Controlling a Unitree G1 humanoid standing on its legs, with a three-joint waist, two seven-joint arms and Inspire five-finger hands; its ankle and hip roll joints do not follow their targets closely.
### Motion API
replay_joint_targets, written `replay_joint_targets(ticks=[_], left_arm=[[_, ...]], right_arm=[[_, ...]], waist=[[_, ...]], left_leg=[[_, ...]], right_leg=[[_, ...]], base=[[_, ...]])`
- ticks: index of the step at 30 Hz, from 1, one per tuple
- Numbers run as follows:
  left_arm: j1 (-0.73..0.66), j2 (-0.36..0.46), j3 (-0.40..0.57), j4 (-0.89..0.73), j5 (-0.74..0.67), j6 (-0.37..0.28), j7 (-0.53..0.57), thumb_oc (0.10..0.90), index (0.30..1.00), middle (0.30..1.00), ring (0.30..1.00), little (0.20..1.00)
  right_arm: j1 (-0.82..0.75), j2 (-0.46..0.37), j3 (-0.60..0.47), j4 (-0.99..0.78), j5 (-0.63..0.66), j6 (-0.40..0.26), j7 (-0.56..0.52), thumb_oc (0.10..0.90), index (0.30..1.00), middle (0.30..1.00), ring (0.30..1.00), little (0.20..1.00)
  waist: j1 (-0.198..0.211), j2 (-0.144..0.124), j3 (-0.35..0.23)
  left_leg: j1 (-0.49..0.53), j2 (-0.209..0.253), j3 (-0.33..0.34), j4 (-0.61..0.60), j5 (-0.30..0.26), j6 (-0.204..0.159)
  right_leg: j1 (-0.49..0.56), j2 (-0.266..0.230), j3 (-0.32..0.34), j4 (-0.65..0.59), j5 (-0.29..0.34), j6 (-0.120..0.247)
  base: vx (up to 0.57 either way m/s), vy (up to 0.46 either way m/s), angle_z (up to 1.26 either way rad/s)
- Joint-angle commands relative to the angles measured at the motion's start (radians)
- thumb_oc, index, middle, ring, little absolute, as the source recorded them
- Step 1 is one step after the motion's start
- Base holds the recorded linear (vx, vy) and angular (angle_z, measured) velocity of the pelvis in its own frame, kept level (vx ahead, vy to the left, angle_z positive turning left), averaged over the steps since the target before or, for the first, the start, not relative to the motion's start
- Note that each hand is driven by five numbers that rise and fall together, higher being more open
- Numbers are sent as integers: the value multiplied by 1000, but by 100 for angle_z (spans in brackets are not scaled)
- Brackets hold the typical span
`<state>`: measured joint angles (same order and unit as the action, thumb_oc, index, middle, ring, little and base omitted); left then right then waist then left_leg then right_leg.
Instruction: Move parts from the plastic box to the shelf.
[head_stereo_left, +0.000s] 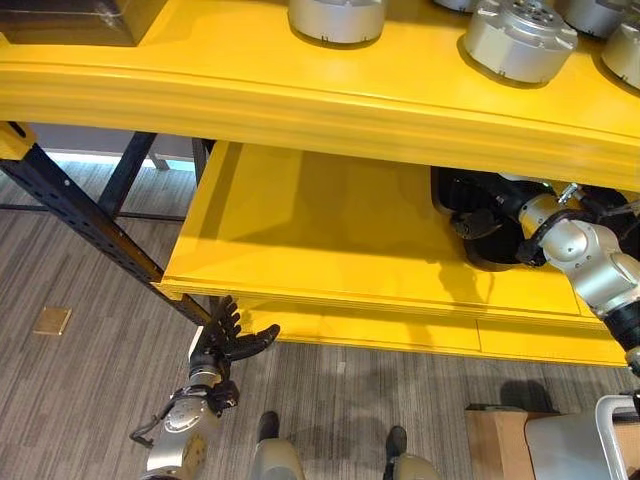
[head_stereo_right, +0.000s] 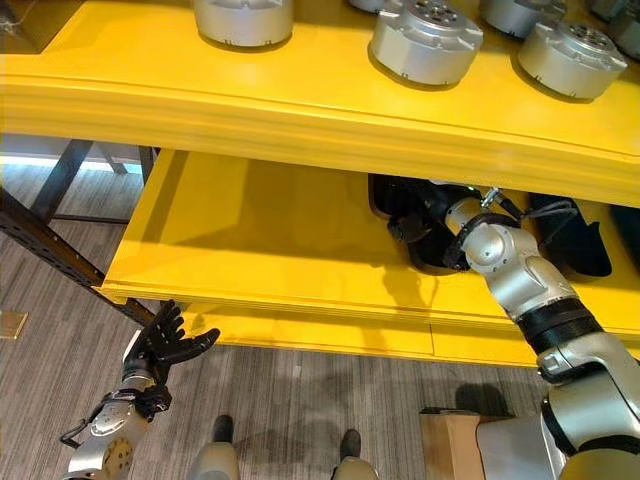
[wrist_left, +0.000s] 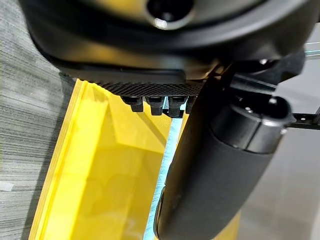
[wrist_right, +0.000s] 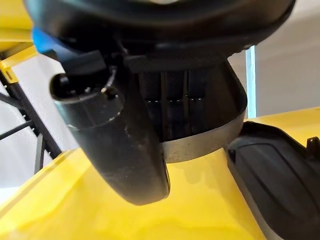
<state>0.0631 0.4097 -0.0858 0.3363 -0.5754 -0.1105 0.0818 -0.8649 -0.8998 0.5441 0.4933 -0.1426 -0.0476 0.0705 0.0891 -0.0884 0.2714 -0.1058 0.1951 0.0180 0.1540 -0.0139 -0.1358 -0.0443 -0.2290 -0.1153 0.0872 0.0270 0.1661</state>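
In the left eye view, a yellow shelf (head_stereo_left: 330, 250) is seen with three boards; on the upper board (head_stereo_left: 250, 80) several round metal parts (head_stereo_left: 517, 38) are set, toward twelve and one o'clock; the right hand (head_stereo_left: 480, 222) is reached in under the upper board at three o'clock, laid against a dark part (head_stereo_left: 492, 255) on the middle board; the left hand (head_stereo_left: 232, 342) is held at seven o'clock before the middle board's front edge, fingers spread and straight, nothing in it.

In the right eye view, the right hand (head_stereo_right: 412, 222) is seen among dark parts on the middle board, with a further dark part (head_stereo_right: 572, 240) at three o'clock; whether the fingers are closed round anything cannot be told here.

In the left wrist view, the left hand (wrist_left: 220, 165) is shown released, its thumb and fingertips (wrist_left: 150, 104) free above the yellow board (wrist_left: 100, 175) and the grey floor (wrist_left: 25, 125).

In the right wrist view, the fingers (wrist_right: 175, 107) of the right hand are laid against a round part with a metal rim (wrist_right: 205, 142); a firm grasp cannot be told; a dark part (wrist_right: 280, 175) lies just beside it.
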Motion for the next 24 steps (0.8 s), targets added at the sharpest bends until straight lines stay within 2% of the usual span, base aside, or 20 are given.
replay_joint_targets(ticks=[1, 6, 8, 11, 19, 24], left_arm=[[-27, 52, -28, -85, 4, -89, -6, 900, 1000, 1000, 1000, 1000], [-49, 59, -38, -87, -8, -96, -2, 900, 1000, 1000, 1000, 1000], [-72, 70, -52, -92, -15, -100, 0, 900, 1000, 1000, 1000, 1000], [-85, 79, -58, -88, -24, -101, -1, 900, 1000, 1000, 1000, 1000], [-109, 85, -64, -100, -42, -103, 10, 900, 1000, 1000, 1000, 1000], [-116, 85, -67, -103, -42, -101, 17, 900, 1000, 1000, 1000, 1000]], right_arm=[[-226, 26, 13, 40, 43, -28, -112, 400, 300, 300, 300, 300], [-286, 80, 52, 109, 52, -25, -113, 400, 300, 300, 300, 300], [-328, 120, 67, 149, 67, -22, -117, 400, 300, 300, 300, 300], [-370, 128, 85, 165, 82, -23, -117, 400, 300, 300, 300, 300], [-476, 171, 134, 231, 118, -13, -120, 400, 300, 300, 300, 300], [-487, 185, 140, 277, 130, -12, -133, 400, 300, 300, 300, 300]], waist=[[10, -23, -106], [20, -26, -92], [31, -28, -68], [38, -25, -46], [51, -14, -9], [58, -12, -1]], left_leg=[[-92, 50, -34, 126, -72, 9], [-119, 54, -51, 179, -91, 9], [-152, 60, -69, 247, -118, 9], [-186, 62, -89, 315, -148, 10], [-279, 57, -130, 559, -277, 31], [-310, 50, -147, 629, -317, 41]], right_leg=[[44, -40, 5, 106, -100, 1], [20, -36, 5, 168, -130, -5], [-16, -32, 5, 255, -169, -16], [-59, -30, 14, 335, -203, -29], [-171, -36, 47, 581, -324, -63], [-200, -37, 52, 641, -358, -71]], base=[[0, 0, 0], [-27, -10, 6], [-89, -30, 1], [-81, -10, 7], [-31, 15, 0], [2, 5, -3]])
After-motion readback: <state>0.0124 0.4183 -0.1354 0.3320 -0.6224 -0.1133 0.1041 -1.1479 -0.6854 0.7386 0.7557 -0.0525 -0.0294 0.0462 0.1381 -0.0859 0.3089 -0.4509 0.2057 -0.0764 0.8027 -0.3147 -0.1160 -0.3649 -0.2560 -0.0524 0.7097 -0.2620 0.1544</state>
